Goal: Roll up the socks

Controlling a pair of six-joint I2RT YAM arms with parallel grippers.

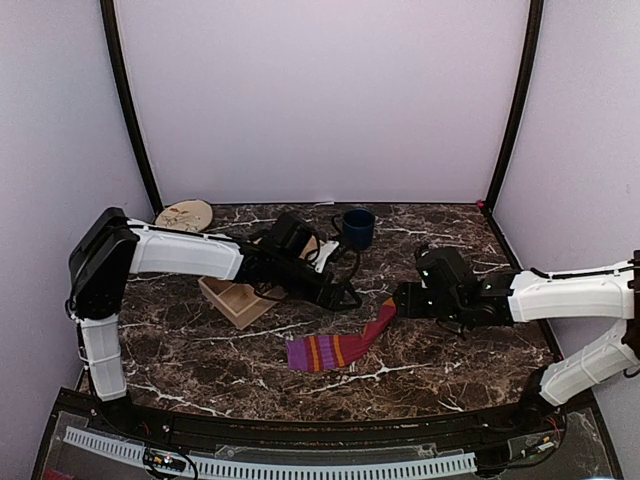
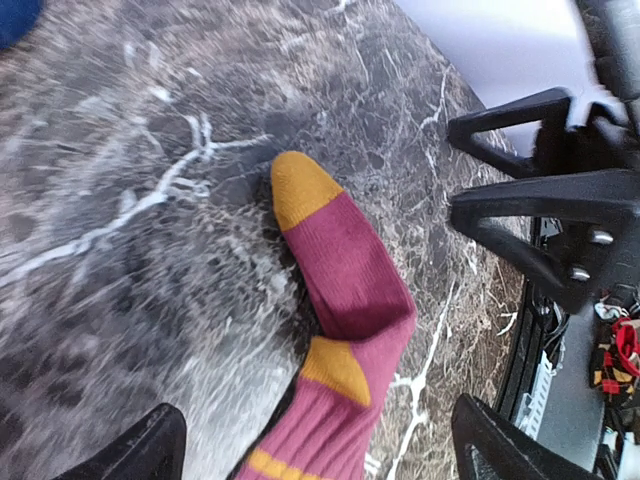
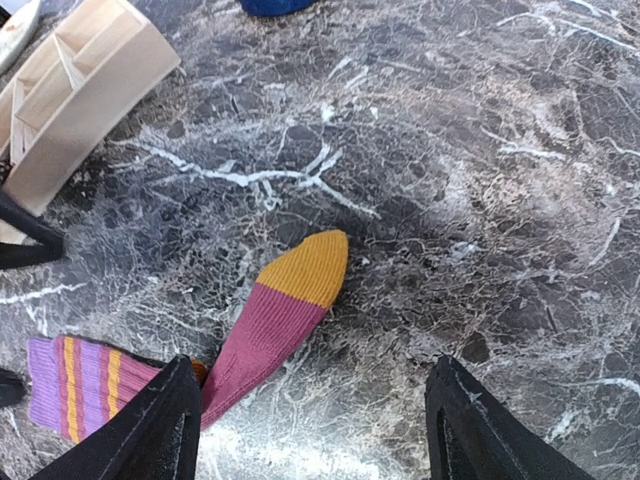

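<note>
Approach stage: the striped sock [image 1: 342, 347] lies flat, unrolled. Over its toe hover the left gripper [image 1: 348, 298] and right gripper [image 1: 400, 300], jaws apart, empty. Likely next: pinch toe, roll toward cuff.

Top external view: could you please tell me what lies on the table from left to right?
A round wooden plate, wooden organizer, striped sock. The blue mug overlaps the sock's span, so it is omitted.
</note>
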